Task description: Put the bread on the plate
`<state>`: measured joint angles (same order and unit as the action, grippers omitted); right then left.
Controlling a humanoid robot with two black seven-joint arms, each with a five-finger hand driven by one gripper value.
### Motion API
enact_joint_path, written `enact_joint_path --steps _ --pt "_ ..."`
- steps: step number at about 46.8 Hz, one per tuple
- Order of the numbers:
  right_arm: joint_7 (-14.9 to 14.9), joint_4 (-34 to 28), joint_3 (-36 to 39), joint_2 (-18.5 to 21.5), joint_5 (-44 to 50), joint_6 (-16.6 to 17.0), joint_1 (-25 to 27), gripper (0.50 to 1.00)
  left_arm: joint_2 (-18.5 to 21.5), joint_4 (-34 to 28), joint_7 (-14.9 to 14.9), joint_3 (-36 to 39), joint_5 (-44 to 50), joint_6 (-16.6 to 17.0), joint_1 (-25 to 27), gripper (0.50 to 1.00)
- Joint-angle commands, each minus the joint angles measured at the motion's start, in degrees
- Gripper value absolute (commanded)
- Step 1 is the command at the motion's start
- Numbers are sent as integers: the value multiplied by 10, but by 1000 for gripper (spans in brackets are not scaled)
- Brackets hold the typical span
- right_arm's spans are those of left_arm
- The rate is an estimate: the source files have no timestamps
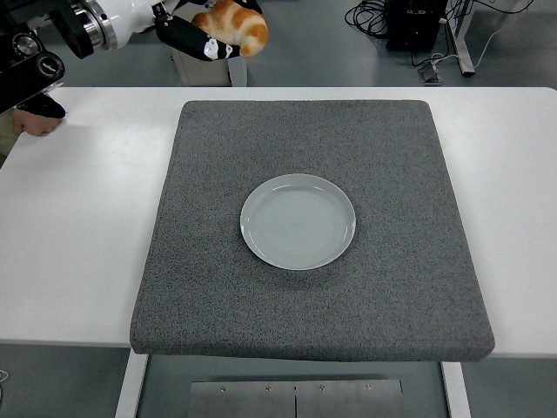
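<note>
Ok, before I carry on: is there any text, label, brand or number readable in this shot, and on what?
No readable text in the head view.
plate: plain, no mark.
grey mat: no label.
white table: no print.
left hand, holding the bread: white patches on the black fingers, not legible as letters.
Black equipment on the floor: too small to read anything.
</note>
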<state>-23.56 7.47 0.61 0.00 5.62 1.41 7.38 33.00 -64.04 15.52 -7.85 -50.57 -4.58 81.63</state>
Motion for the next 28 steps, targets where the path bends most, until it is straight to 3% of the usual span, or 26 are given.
enact_joint_path --steps 1,19,28 --pt "0 0 0 0 0 0 0 1000 -4 -18 0 2 -3 0 -1 500" --pt "0 0 0 0 0 0 0 1000 -43 -60 -5 8 -89 1 -2 500" --pt "0 0 0 0 0 0 0 1000 -87 -61 -11 9 -112 4 -6 500"
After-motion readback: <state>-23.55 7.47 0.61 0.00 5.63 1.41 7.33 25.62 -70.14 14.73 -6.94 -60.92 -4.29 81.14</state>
